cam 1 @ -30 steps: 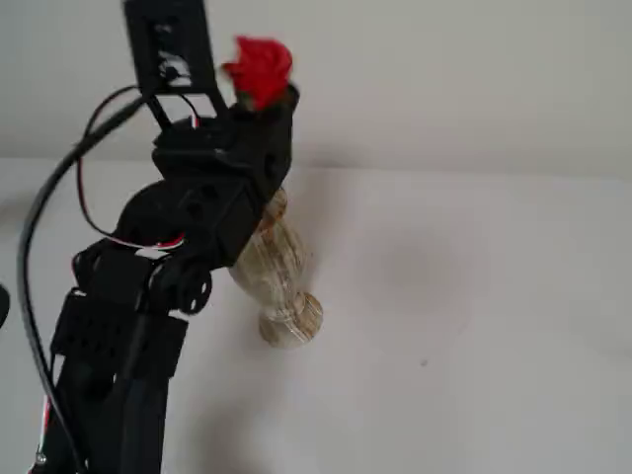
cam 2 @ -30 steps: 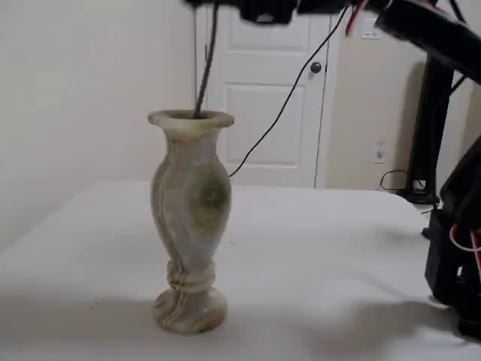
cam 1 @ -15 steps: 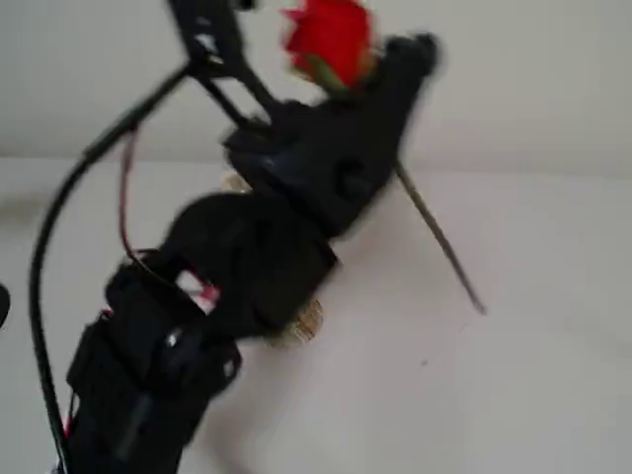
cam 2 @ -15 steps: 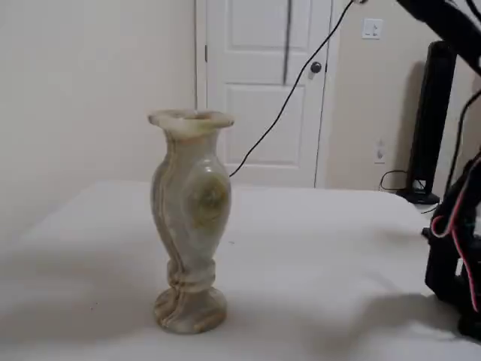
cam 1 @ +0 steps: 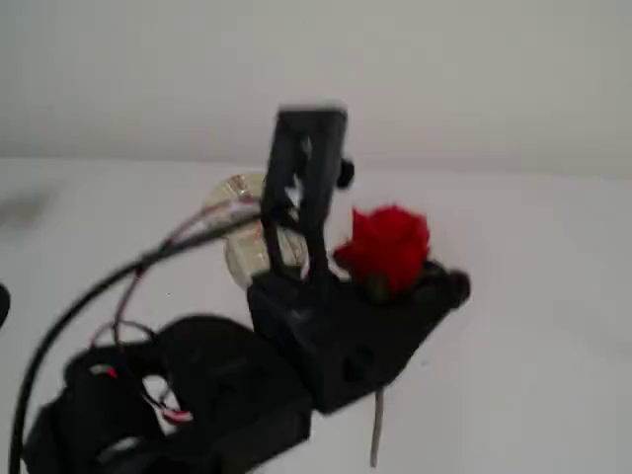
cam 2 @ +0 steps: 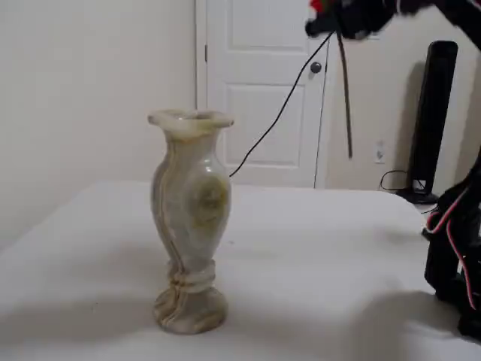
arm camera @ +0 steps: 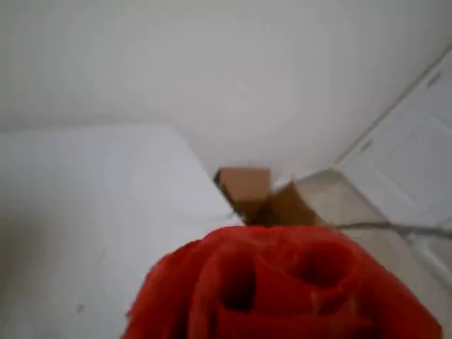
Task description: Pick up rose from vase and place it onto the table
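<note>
High above the white surface (cam 2: 316, 248), clear of the vase (cam 2: 189, 226), the black tool (cam 1: 390, 296) is clenched around the rose (cam 1: 387, 245) just under its bloom, so the flower is carried in the air rather than standing in anything. From a fixed view placed above and behind the arm, the red bloom sits on top of the tool's black body and the thin grey-green stem pokes out below it, pointing downward toward the near edge of the surface. From a fixed view at the side, the stem (cam 2: 345, 98) hangs almost straight down from the tool near the top edge of the picture, well to the right of the vase's mouth and well above the surface, touching neither; only a sliver of red bloom shows there at the very top. That marbled cream vase with tan streaks stands upright on its round foot near the front left part of the surface in this side view, its flared mouth holding nothing visible. Seen from above, the vase's rim (cam 1: 235, 193) peeks out behind the arm's upright black link and its wires. The wrist view is filled along its lower edge by the blurred red petals (arm camera: 282, 282), with the surface's far corner, a brown cardboard box (arm camera: 247, 187) on the floor and a white door (arm camera: 417, 155) beyond.
</note>
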